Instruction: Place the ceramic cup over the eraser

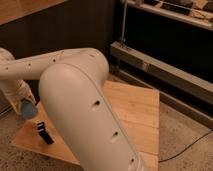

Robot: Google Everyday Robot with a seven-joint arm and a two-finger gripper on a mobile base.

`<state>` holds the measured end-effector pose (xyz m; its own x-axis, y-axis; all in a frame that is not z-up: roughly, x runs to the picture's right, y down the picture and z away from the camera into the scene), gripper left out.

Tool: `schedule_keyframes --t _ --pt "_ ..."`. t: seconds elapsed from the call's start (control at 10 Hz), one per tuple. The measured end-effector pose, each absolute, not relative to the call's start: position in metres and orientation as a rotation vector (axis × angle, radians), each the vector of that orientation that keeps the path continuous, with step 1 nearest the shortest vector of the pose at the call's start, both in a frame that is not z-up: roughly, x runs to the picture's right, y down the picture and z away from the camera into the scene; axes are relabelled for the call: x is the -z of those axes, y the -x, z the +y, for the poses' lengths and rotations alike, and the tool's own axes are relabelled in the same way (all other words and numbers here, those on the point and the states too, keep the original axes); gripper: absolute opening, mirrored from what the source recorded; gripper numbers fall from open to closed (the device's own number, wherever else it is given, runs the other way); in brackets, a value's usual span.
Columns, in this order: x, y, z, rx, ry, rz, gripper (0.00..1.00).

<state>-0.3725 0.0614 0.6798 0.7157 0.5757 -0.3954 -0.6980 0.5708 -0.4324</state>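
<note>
One eraser (45, 134) lies diagonal, near left-side gripper (24, 104), jaws grasping ceramic cup (28, 110).

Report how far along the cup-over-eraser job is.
Done: the ceramic cup looks picked up. It sits at the tip of the gripper, near the left edge of the wooden board. In hand: the cup hangs just up and left of the eraser, which lies uncovered on the board. Left: line the cup up over the eraser and lower it on.
</note>
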Motion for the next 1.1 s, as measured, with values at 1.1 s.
schedule_keyframes --t 1.1 --pt "-0.614 0.312 0.101 -0.764 0.583 0.229 0.0"
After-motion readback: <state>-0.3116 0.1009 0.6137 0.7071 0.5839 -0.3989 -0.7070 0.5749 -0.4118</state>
